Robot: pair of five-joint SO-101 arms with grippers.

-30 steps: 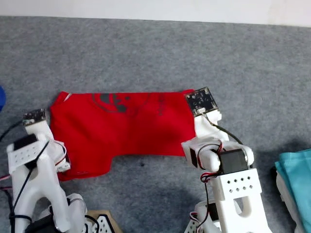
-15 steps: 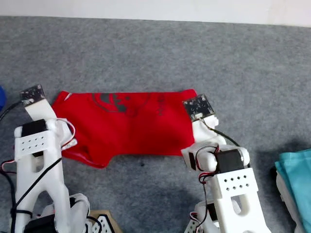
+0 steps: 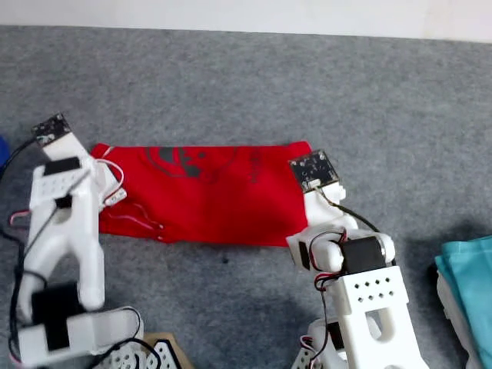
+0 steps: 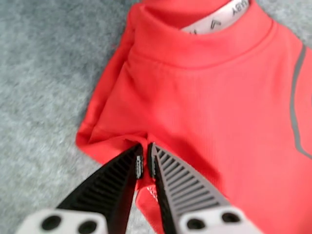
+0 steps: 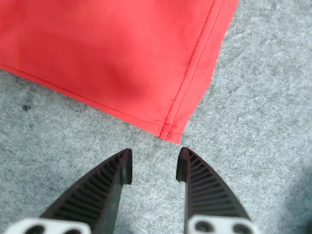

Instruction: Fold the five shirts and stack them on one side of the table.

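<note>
Pinching red shirt (image 4: 209,97), left jaws.

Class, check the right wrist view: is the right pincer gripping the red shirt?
No, the right pincer is open over the grey table, just off the red shirt corner.

The table (image 3: 231,84) had a grey, felt-like surface, coarse and lightly mottled. Along its far side ran a pale strip (image 3: 246,14) (wall or bare edge, it could not be told which). A small dark speck (image 3: 224,260) sat on the grey toward the near side. At the left edge of the high view a sliver of something blue (image 3: 2,154) showed, and at the near edge lay a tan board (image 3: 165,344). The light was soft and even, with a faint shadow (image 3: 461,231) on the grey.
</note>
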